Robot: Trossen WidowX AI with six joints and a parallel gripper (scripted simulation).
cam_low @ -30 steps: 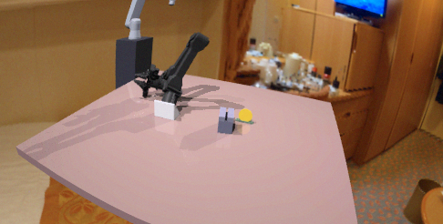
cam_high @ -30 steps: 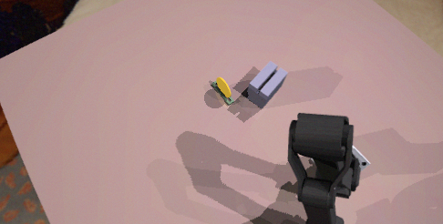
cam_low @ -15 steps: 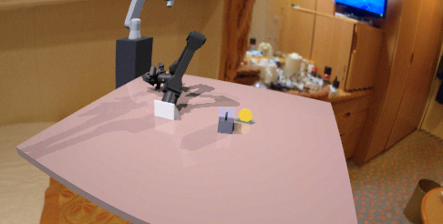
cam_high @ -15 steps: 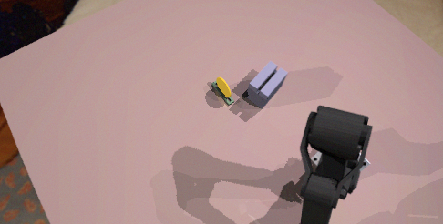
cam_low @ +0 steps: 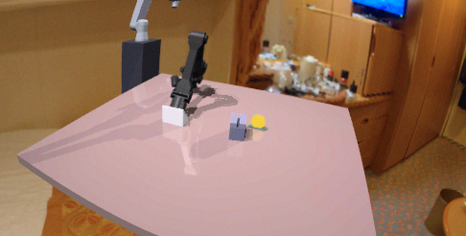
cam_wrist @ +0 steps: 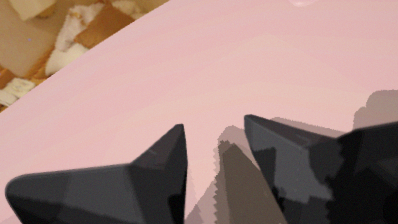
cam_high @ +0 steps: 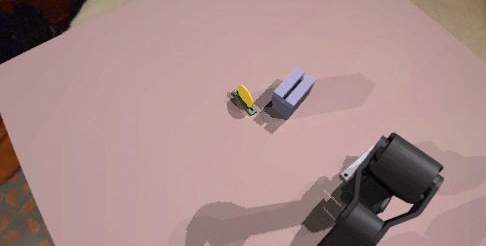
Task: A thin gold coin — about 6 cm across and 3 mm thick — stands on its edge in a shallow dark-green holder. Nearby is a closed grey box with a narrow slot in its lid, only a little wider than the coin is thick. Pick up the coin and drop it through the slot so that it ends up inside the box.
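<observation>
Gold coin (cam_high: 244, 93) upright on edge in the green holder (cam_high: 245, 103), mid-bench, just beside the grey box (cam_high: 293, 92) with slot (cam_high: 296, 85) facing up. Probably rigid, light and slick; best pinched across the flat faces near the top rim. Pincer (cam_wrist: 214, 135) partly closed with nothing between, aimed at bare bench (cam_high: 125, 122) well apart, near the arm's edge.

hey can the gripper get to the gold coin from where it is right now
Probably yes. The coin stands exposed on its green holder, with only bare table between it and the gripper. The grey box sits beside it, not across the approach.
</observation>
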